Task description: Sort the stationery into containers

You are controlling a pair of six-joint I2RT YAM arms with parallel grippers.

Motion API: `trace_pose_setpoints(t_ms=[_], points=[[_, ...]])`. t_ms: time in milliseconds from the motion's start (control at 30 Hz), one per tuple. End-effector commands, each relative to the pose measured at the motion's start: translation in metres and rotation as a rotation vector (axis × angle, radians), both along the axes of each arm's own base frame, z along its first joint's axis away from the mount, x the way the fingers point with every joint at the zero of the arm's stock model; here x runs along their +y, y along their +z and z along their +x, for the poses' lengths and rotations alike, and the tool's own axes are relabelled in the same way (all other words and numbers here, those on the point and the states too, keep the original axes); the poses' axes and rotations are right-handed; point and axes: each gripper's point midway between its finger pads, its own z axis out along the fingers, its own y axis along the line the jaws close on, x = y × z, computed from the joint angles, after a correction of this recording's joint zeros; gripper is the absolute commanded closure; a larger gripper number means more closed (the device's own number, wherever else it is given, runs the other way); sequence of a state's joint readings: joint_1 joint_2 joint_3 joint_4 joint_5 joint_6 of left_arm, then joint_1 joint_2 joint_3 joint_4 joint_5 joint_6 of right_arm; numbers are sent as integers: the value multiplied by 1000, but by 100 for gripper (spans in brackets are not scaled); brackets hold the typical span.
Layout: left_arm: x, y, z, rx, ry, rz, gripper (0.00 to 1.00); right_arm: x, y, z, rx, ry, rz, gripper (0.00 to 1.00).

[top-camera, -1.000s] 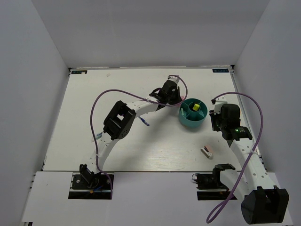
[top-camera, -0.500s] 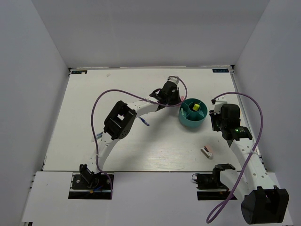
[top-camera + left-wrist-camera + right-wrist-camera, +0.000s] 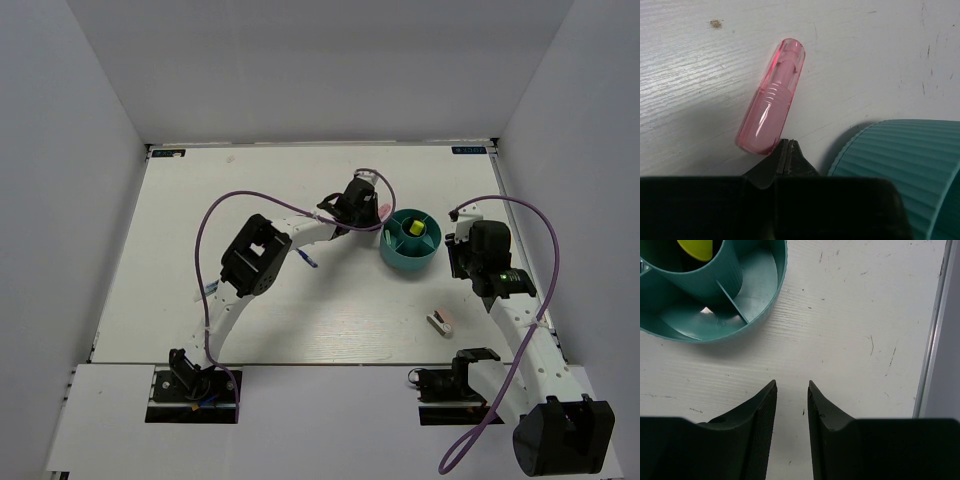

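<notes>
The left gripper [image 3: 789, 155] has its two tips pressed together with nothing between them. The joined point sits right at the near end of the pink marker [image 3: 772, 111]. That marker lies flat and slanted on the white table [image 3: 190, 210], its rounded far end leaning away from the ribbed outer wall of the teal organiser [image 3: 900, 160]. A wedge of bare board separates marker and wall, narrowest by the fingertips and widening toward the marker's far end. From above, the marker lies just beside the organiser's upper-left rim, with the far edge of the table well beyond it. The right gripper [image 3: 791, 390] is on the organiser's opposite side, its fingers slightly spread and holding nothing. The organiser's curved rim is near its front left, and the raised side strip of the table [image 3: 932, 340] is close on its right, so it stands in a fairly tight lane between the two. A yellow-topped item [image 3: 413, 229] stands in the organiser's central tube. The pink-white block [image 3: 440, 322] lies toward the near edge, well apart from the organiser. The thin blue pen [image 3: 305, 258] lies beside the left arm's elbow housing, also well apart from the organiser.
</notes>
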State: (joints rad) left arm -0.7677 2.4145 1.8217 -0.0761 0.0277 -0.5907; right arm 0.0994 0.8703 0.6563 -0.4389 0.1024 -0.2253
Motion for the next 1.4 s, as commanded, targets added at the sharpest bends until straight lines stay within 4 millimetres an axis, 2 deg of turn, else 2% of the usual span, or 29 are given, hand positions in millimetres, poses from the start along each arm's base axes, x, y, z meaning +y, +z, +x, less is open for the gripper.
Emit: trace_pose_setpoints(t_ms=[0, 67, 167, 200, 233, 300, 500, 633, 667, 700, 800, 833, 867, 900, 933, 967, 1000, 1067, 1100, 1133, 1167, 1233, 1267, 1367], points=[[3, 18, 2, -31, 8, -4, 94, -3, 6, 6, -37, -4, -12, 65], [6, 12, 1, -27, 11, 5, 94, -2, 5, 5, -36, -2, -11, 65], [7, 18, 2, -36, 12, 1, 94, -2, 5, 5, -35, -4, -10, 65], [10, 15, 1, -28, 15, 6, 94, -3, 6, 5, -37, -4, -12, 65], [15, 19, 7, -45, 44, 14, 94, 2, 7, 5, -42, 13, -9, 65], [22, 14, 7, -40, 59, 33, 94, -3, 5, 5, -35, -6, -10, 65], [54, 15, 27, -49, 144, 72, 94, -2, 5, 5, -35, -1, -11, 65], [67, 16, 32, -53, 166, 84, 94, -3, 5, 5, -35, -5, -8, 65], [68, 23, 34, -61, 169, 72, 94, -2, 5, 5, -37, 0, -8, 65], [72, 16, 30, -47, 165, 84, 94, -2, 6, 5, -37, 0, -7, 65], [67, 25, 20, -47, 129, 44, 94, -2, 5, 5, -34, 1, -8, 65], [68, 18, 12, -31, 121, 48, 94, -2, 4, 5, -32, -1, -8, 65], [69, 23, 6, -42, 111, 38, 94, -1, 5, 5, -34, 2, -7, 65], [63, 38, 2, -70, 87, 5, 94, -1, 4, 5, -34, 2, -7, 65], [65, 46, 1, -103, 62, 22, 91, -2, 5, 5, -35, 1, -9, 65], [64, 45, -3, -105, 48, 39, 88, -1, 4, 5, -32, 3, -9, 65], [63, 51, -2, -120, 35, 40, 73, -2, 5, 5, -35, 0, -7, 65], [63, 55, 0, -131, -14, 88, 53, -1, 4, 5, -32, 4, -6, 65], [70, 44, 1, -121, -29, 133, 39, 0, 4, 5, -32, 5, -7, 65], [63, 52, 3, -135, -59, 115, 35, -3, 3, 4, -26, -4, -10, 65], [65, 51, 4, -146, -95, 158, 32, -1, 5, 5, -33, 1, -6, 65], [66, 43, 7, -136, -118, 193, 29, -2, 4, 5, -32, -4, -6, 65], [65, 45, 12, -160, -141, 221, 29, -1, 2, 3, -22, 2, -8, 65], [69, 32, 15, -178, -176, 284, 29, -1, 1, 4, -21, 5, -8, 65]])
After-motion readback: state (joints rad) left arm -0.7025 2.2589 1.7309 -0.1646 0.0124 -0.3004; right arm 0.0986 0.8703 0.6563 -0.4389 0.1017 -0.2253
